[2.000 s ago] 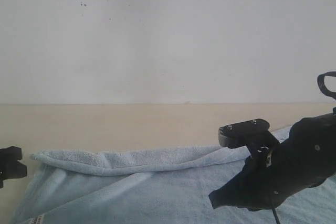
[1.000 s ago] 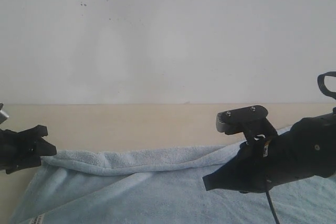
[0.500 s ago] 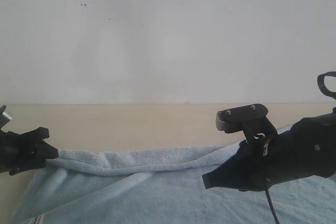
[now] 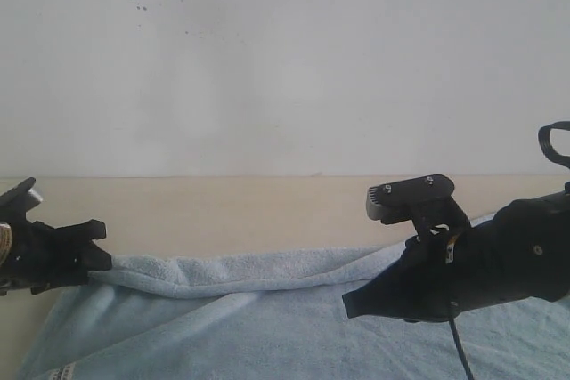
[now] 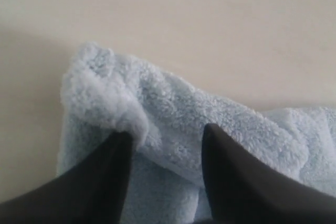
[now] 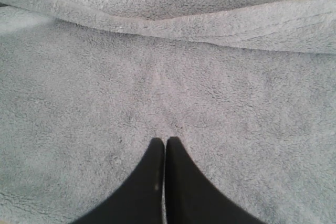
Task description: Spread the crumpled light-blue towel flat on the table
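Observation:
The light-blue towel lies on the beige table, its far edge folded over into a long rolled ridge. My left gripper is at the left end of that ridge. In the left wrist view the left gripper stands open, its two dark fingers on either side of the fluffy folded towel corner. My right gripper is low over the right half of the towel. In the right wrist view the right gripper is shut and empty, its tips close to the flat towel.
A bare strip of table runs behind the towel up to the white wall. A small white label shows at the towel's near left corner. The right arm's black body covers the towel's right side.
My left gripper has moved right from the table's left edge up to the towel's folded left corner, and its jaws have narrowed a little. The right arm has barely moved.

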Tool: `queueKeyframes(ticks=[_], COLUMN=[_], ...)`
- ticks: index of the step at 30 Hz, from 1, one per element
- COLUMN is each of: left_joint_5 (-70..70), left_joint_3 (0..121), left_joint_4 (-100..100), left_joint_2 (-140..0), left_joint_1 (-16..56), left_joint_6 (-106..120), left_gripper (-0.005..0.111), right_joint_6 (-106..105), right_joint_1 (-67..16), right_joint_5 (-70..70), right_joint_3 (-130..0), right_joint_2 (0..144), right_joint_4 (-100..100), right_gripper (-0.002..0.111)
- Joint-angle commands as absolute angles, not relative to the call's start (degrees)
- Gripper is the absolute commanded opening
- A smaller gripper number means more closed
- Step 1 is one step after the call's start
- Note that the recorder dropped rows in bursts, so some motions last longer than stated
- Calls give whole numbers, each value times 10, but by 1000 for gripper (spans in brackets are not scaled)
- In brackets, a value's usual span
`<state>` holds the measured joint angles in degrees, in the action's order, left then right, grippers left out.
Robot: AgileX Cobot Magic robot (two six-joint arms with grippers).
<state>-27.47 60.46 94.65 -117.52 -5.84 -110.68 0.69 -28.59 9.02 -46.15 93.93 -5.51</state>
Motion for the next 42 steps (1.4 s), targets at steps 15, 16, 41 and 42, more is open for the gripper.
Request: queueKeyframes(ticks=[15,16,41,42], left_joint_5=[-202,-202,-308,-308], left_joint_3=[701,710,653,653], left_joint_4=[918,918,957,957], left_joint_2=[-1181,-1184,-1060,-1060], left_joint_1=[-35,-35,-34,-34], left_joint_6=[-1101,-1101,-1105,-1101], left_gripper=[4,4,4,4], right_joint_6=[4,4,-135,-135], right_joint_1=[-287,-287,-312,-312], right_joint_5=[62,62,81,87], right_joint_3=[-464,-464,-685,-697], right_joint_2=[933,933,1197,1209], right_joint_4=[-56,-56,-56,-56], right_gripper=[0,0,0,0])
